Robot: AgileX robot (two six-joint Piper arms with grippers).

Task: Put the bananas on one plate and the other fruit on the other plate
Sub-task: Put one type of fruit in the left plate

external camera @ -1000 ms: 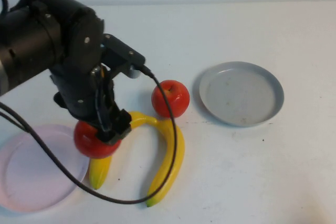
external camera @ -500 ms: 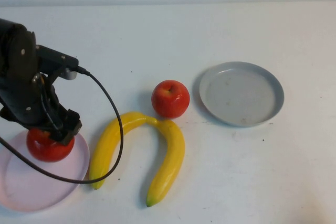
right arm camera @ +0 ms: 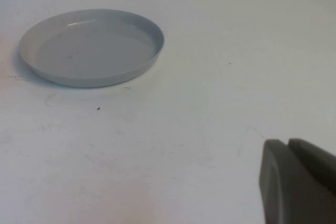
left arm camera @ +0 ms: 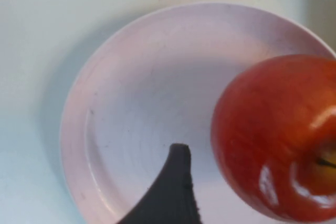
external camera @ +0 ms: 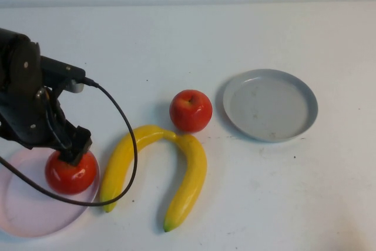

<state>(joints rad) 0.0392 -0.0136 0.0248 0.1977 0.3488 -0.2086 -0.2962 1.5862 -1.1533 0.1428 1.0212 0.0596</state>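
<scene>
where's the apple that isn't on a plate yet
In the high view the loose apple sits on the table near the middle, between the bananas arching just in front of it and the grey-blue plate on its right.

A plain white table point(external camera: 247, 33) with a few dark specks.

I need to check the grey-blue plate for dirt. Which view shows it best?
The high view: the whole grey-blue plate from above, interior exposed. The right wrist view shows it at a low slant; the left wrist view misses it.
</scene>
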